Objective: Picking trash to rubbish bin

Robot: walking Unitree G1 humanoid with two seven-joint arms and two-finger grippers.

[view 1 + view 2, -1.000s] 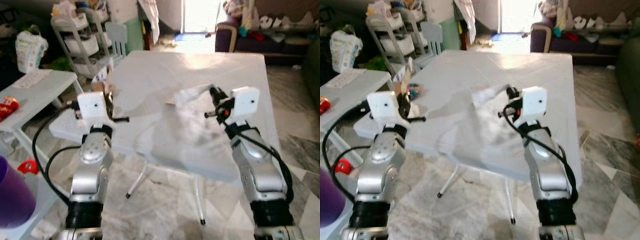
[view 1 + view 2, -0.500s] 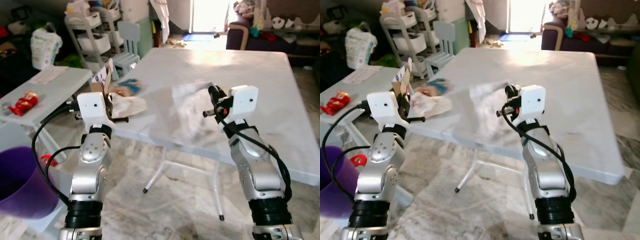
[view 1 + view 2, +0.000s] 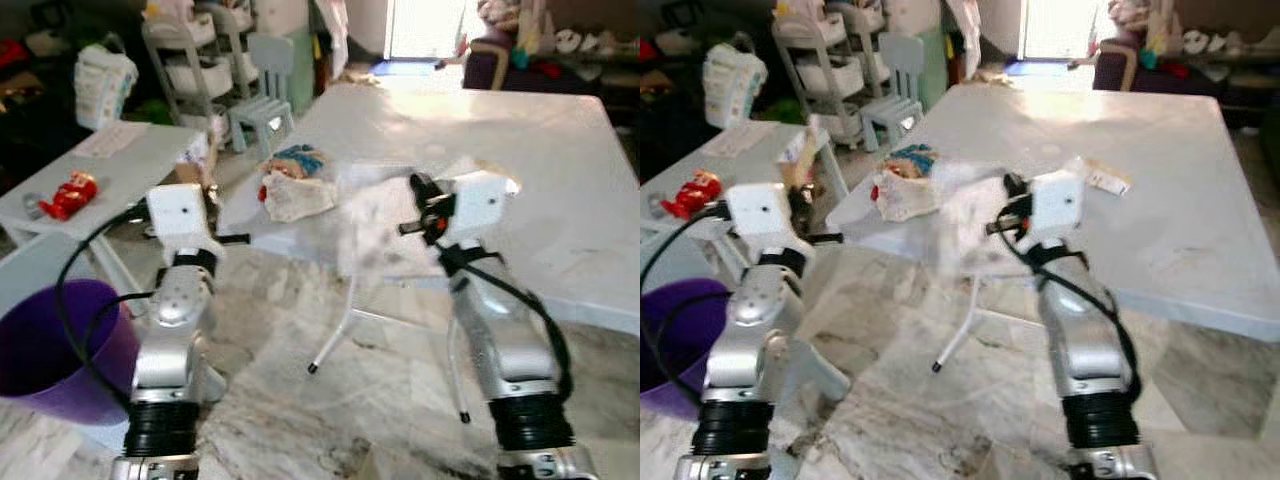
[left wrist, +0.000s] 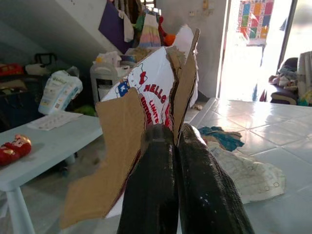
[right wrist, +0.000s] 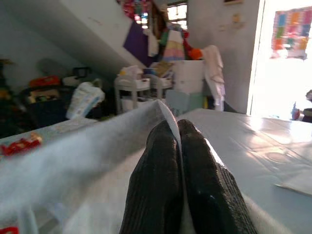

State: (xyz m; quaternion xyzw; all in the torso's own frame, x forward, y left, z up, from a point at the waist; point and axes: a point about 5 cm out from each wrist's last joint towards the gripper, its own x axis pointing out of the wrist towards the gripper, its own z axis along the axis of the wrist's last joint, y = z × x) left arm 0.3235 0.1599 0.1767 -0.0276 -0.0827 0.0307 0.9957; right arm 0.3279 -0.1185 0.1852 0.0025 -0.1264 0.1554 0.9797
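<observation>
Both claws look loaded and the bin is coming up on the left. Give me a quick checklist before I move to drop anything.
1. Left claw shut on the torn cardboard packet: ok.
2. Right claw shut on the white plastic sheet: ok.
3. Purple bin in view, low on the robot's left, mouth open: ok.
4. Left claw over the bin: not ok, it is beside the bin's rim, not above the mouth.
5. Plastic sheet free of the white table: cannot tell, the sheet is blurred against the table edge.
6. Trash left behind: not ok, a crumpled wrapper pile lies on the table corner.
</observation>
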